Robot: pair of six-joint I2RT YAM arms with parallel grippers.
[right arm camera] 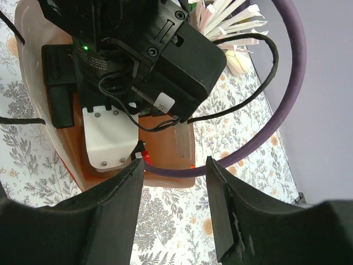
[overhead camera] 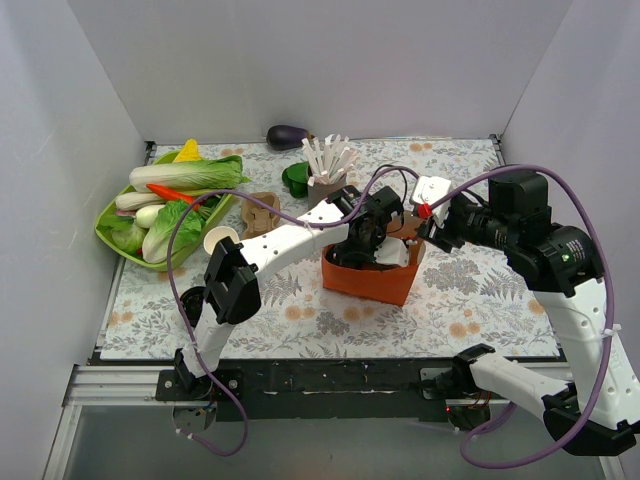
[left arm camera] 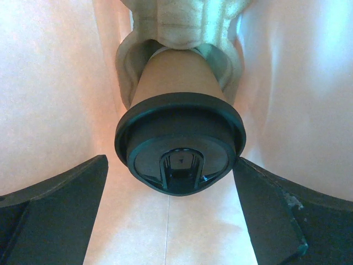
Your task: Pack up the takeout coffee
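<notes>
The takeout coffee (left arm camera: 179,146) is a brown paper cup with a black lid. It sits in a moulded-pulp carrier (left arm camera: 182,22) inside the orange paper bag (overhead camera: 375,282). The bag's pale walls (left arm camera: 49,83) close in on both sides in the left wrist view. My left gripper (left arm camera: 168,221) reaches down into the bag (overhead camera: 365,238) and is open, its fingers (left arm camera: 55,210) spread either side of the lid without touching it. My right gripper (right arm camera: 174,210) hovers open at the bag's right rim (overhead camera: 430,212), with the bag's edge, a purple cable and the patterned tablecloth visible between its fingers.
A green tray (overhead camera: 112,238) of vegetables lies at the left. Behind the bag stand a grey cup of white sticks (overhead camera: 325,165), a green bell pepper and an eggplant (overhead camera: 288,136). A white cup (overhead camera: 220,240) and a second pulp carrier (overhead camera: 260,212) sit left of the bag.
</notes>
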